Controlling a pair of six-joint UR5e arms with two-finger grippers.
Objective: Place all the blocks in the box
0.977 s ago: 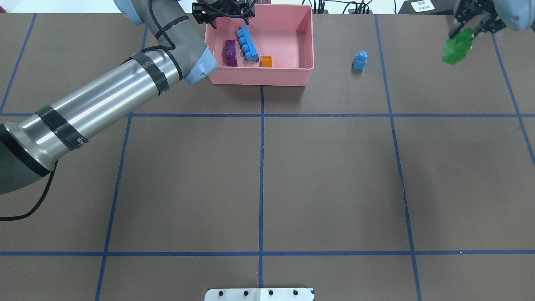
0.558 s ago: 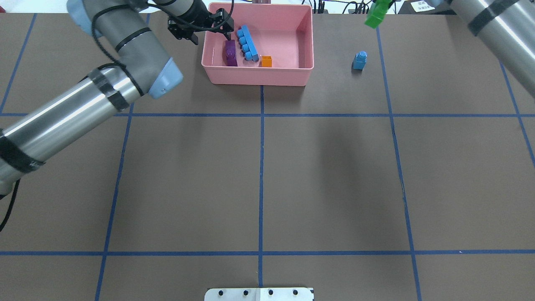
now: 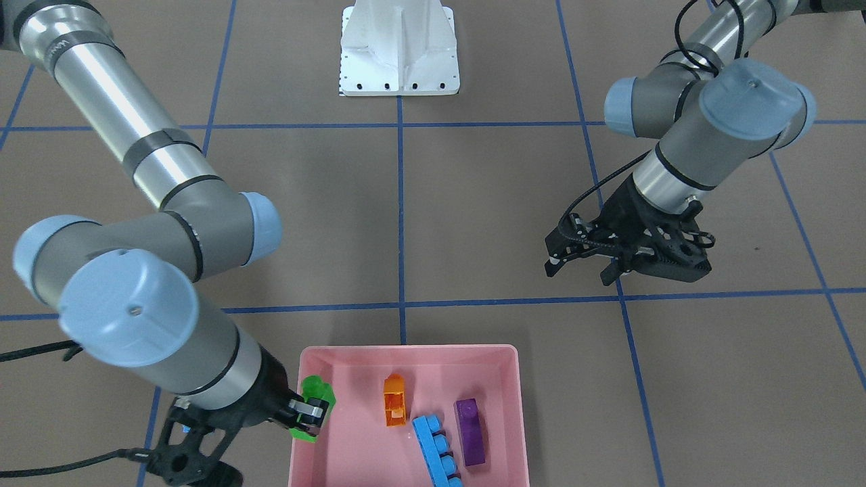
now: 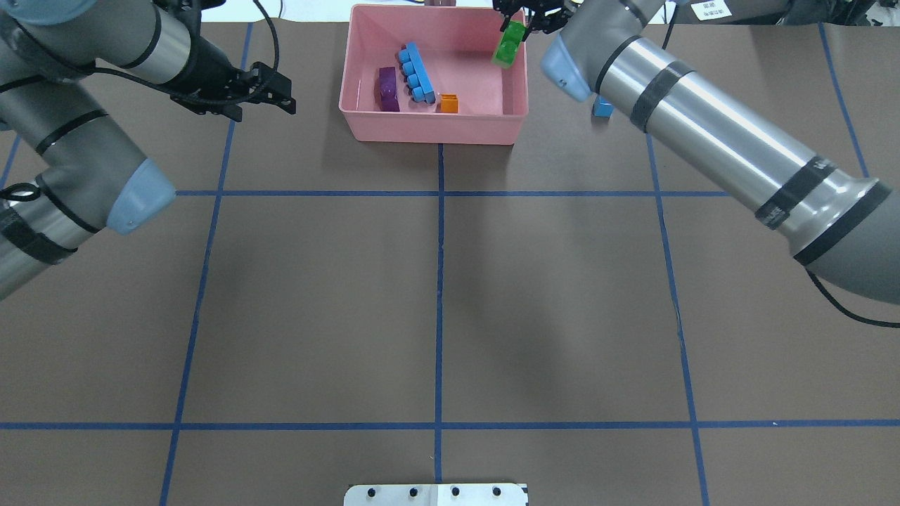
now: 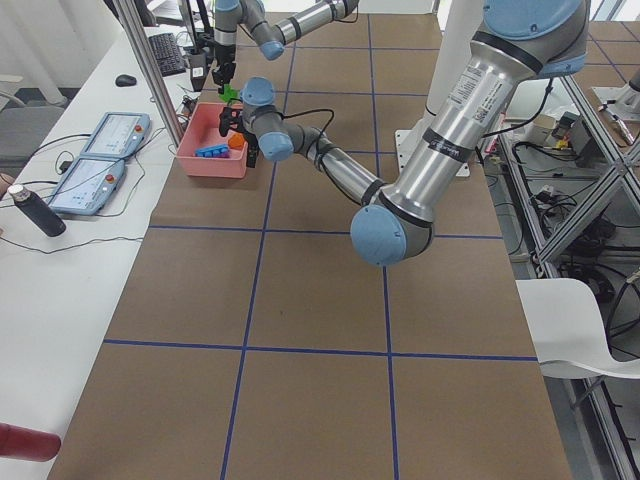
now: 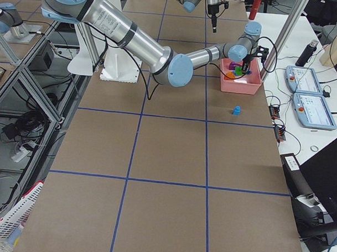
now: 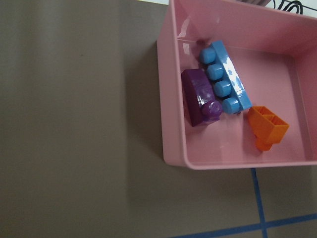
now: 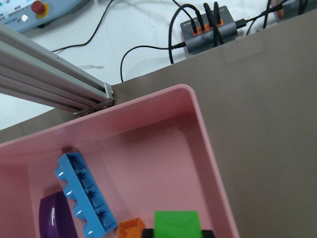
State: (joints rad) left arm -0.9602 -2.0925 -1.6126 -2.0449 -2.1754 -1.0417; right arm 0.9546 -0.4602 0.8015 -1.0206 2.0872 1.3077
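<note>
The pink box stands at the far middle of the table. In it lie a long light-blue block, a long purple block and an orange block. My right gripper is shut on the green block and holds it above the box's right inner side; this also shows in the front view. A small light-blue block stands on the table right of the box, partly hidden by my right arm. My left gripper is open and empty, left of the box.
The white robot base plate sits at the near table edge. Blue tape lines cross the brown table. A cable hub and cables lie just beyond the far edge. Control pendants lie on the side bench.
My right arm has swung left with the green block, from the table's far right to over the box. My left gripper has moved left from above the box.
</note>
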